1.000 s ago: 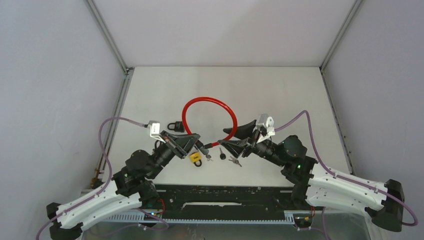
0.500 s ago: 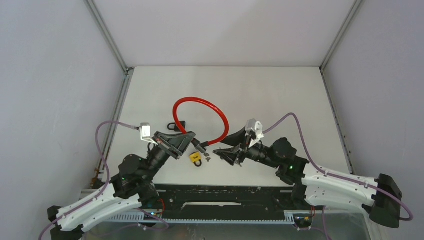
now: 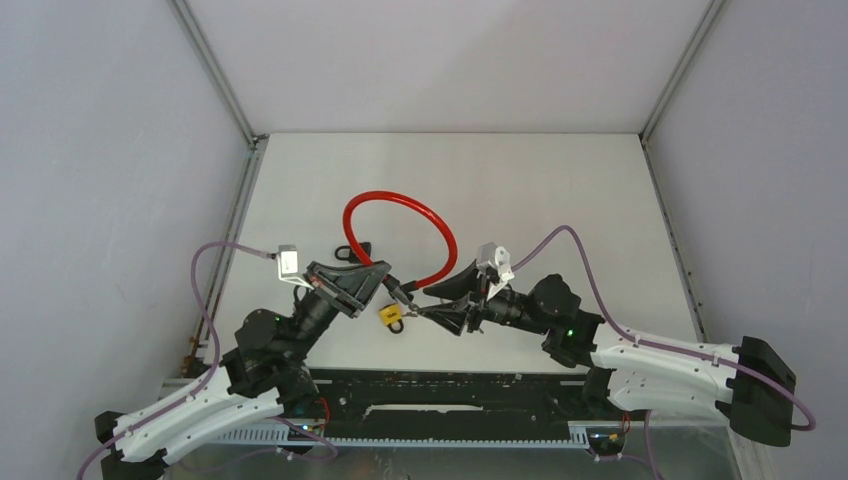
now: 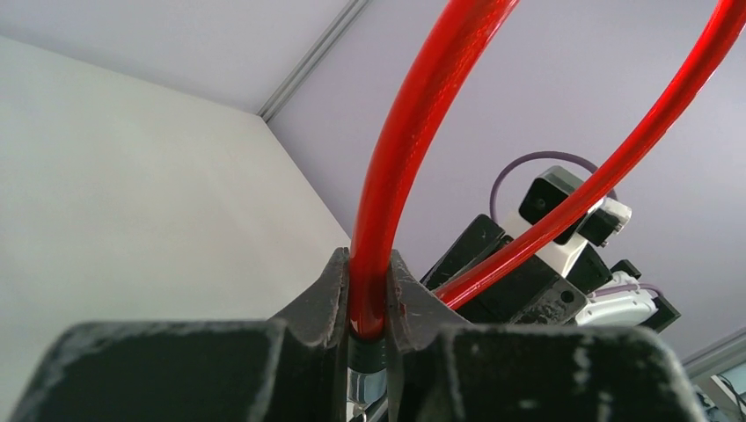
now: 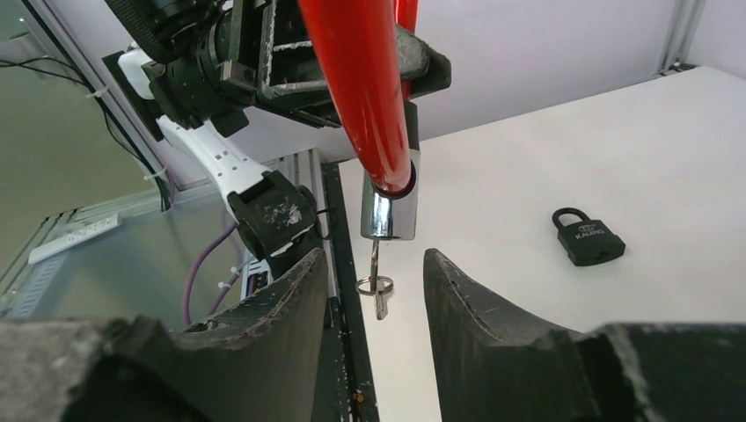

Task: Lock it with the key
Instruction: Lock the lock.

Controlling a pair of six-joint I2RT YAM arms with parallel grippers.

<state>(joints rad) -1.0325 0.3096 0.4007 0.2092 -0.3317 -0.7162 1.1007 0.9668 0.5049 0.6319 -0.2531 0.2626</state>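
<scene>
Right wrist view: the empty, parted right gripper (image 5: 373, 264) has advanced so the key (image 5: 376, 286) hanging from the lock barrel (image 5: 390, 207) sits between its fingers, ready to pinch; the left gripper (image 4: 369, 286) clamps the red cable (image 4: 405, 149).

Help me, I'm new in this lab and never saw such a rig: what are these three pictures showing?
These are two robot arms, a left arm and a right arm, bolted at the near edge of a white table. The wide picture comes from a fixed camera above and behind them. The other two come from small cameras on the wrists, so each shows its own black jaws at the bottom. The left jaws are shut on a red cable lock, holding its end in the air. The right jaws stand open on either side of the key that hangs from the lock's metal end, not touching it. On the table lie a yellow padlock and a black padlock.
</scene>
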